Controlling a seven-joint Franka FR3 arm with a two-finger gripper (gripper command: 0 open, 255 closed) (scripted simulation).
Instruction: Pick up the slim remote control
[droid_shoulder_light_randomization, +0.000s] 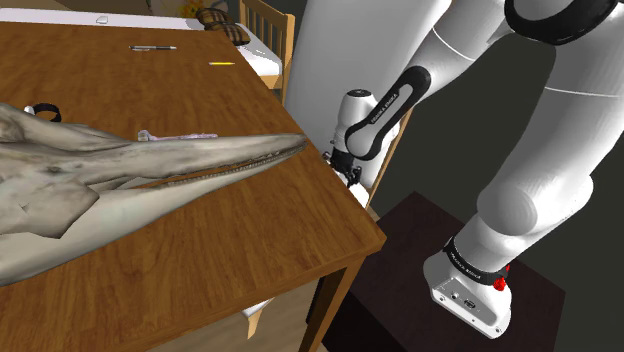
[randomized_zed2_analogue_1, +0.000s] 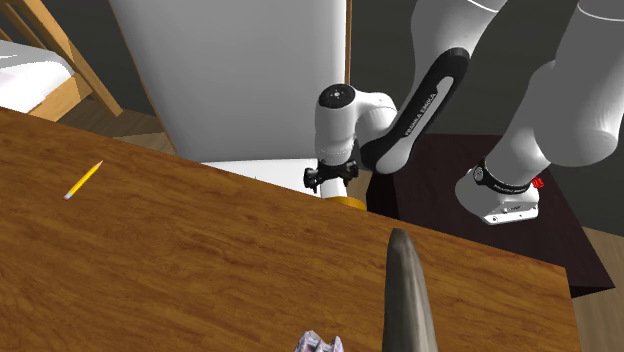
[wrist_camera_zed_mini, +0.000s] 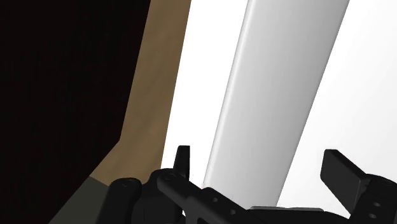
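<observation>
Wooden table (droid_shoulder_light_randomization: 250, 230) carries a long grey shark-like figure (droid_shoulder_light_randomization: 150, 165). The slim dark remote control (droid_shoulder_light_randomization: 152, 47) (I believe it is this one) lies at the table's far end, well apart from the gripper (droid_shoulder_light_randomization: 346, 172). The gripper hangs just beside the table's edge, fingers apart, with a white slab (wrist_camera_zed_mini: 273, 95) between them, untouched.

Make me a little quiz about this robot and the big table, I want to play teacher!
1. True or false: the gripper is shut.
2. Pick one: what colour is the pencil lying on the table? A red, B yellow, C blue.
3. Fill in: the grey toothy animal lies on a table made of ____.
Key: 1 false, the fingers stand apart; 2 B; 3 wood.
</observation>
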